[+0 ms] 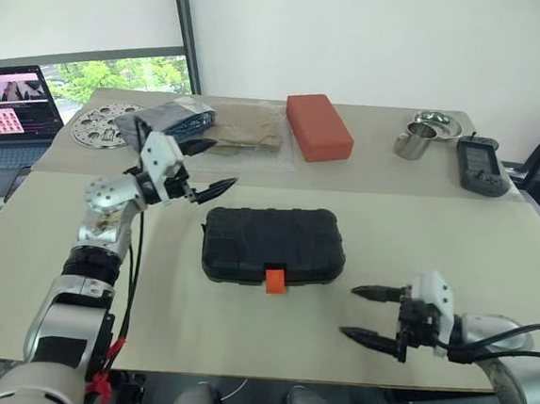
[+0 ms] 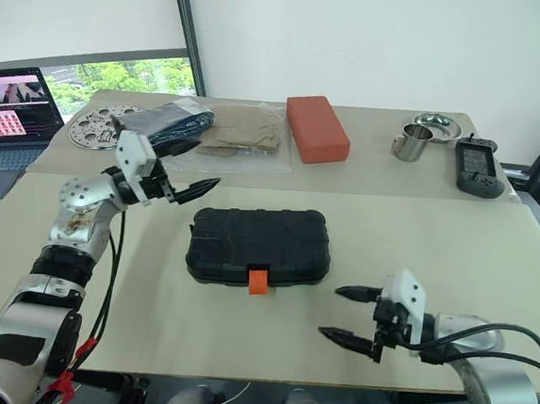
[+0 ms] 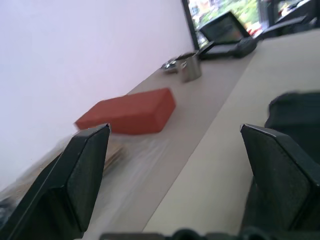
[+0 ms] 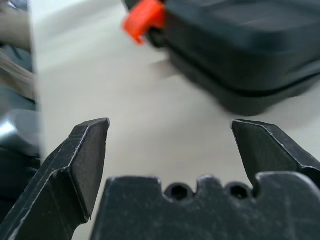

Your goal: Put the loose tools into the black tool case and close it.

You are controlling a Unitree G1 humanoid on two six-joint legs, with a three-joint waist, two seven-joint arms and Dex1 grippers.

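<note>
The black tool case point(image 1: 274, 242) lies shut and flat in the middle of the table, its orange latch point(image 1: 275, 281) facing the near edge. The loose tools are out of view. My left gripper point(image 1: 218, 167) hangs open above the table, behind and to the left of the case, empty and pointing level to the right, past the back of it. My right gripper point(image 1: 348, 310) is open and empty near the front edge, right of the latch, with its fingers aimed left. The right wrist view shows the case point(image 4: 250, 45) and the latch point(image 4: 142, 20) just past the spread fingertips.
Along the back stand a red-brown block point(image 1: 318, 126), a steel cup point(image 1: 415, 139) beside a steel bowl point(image 1: 438, 124), and a dark handheld device point(image 1: 481, 167). Bagged items point(image 1: 210, 126), a perforated metal disc point(image 1: 106, 124) and a laptop point(image 1: 13, 109) sit at the back left.
</note>
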